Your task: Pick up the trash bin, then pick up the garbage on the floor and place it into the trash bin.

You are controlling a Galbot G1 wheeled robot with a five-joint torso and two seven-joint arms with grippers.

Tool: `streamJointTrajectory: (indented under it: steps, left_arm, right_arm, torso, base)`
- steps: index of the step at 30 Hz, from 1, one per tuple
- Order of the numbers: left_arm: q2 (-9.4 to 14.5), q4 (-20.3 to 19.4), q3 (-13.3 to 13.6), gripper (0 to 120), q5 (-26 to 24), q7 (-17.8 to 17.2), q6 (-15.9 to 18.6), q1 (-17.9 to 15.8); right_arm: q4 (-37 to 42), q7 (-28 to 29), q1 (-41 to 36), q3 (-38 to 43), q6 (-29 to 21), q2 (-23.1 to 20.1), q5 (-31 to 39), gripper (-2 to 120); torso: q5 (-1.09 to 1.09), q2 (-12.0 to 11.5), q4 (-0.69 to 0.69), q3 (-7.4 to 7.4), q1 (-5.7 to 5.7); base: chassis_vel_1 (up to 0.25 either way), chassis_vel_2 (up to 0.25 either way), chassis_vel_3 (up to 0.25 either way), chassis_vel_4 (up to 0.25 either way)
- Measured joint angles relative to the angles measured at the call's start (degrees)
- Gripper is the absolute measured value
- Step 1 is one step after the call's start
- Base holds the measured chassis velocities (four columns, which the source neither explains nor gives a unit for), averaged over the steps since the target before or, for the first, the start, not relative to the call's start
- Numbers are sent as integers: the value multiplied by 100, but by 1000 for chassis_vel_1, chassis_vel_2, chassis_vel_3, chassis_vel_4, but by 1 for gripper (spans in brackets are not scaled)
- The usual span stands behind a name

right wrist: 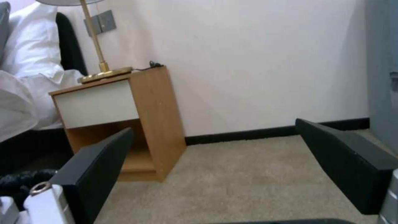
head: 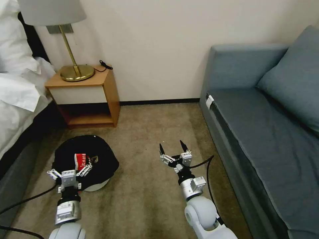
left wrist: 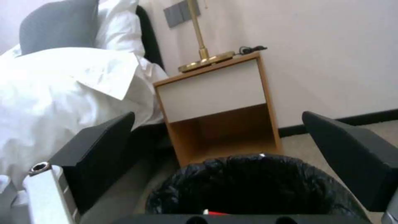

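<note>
The trash bin (head: pixel 99 156) with its crinkly black bag stands on the carpet at the left, and its whitish base (head: pixel 97 186) shows at the near side. One piece of garbage, a red-and-white carton (head: pixel 80 158), lies inside it. My left gripper (head: pixel 70 160) hovers open at the bin's near rim. In the left wrist view the bin (left wrist: pixel 248 183) sits low between the widely spread fingers (left wrist: pixel 99 149) of the left gripper (left wrist: pixel 219 124). My right gripper (head: pixel 171 145) is open and empty above bare carpet right of the bin, also seen as the right gripper (right wrist: pixel 215 130).
A wooden nightstand (head: pixel 108 89) with a brass lamp (head: pixel 77 71) stands against the wall behind the bin. The bed (head: pixel 16 96) runs along the left, a blue-grey sofa (head: pixel 259 132) along the right. Open carpet (head: pixel 149 132) lies between them. Black cables (head: pixel 26 199) trail from my arms.
</note>
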Motion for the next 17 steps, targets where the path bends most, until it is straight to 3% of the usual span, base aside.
streamJointTrajectory:
  steps: [17]
  left_arm:
    - [3, 0, -6, 100, -21, -13, 9, -9]
  right_arm:
    - [-13, -4, 18, -11, 2, -1, 5, 100]
  torso:
    - [0, 0, 0, 0, 0]
  base:
    - [0, 0, 0, 0]
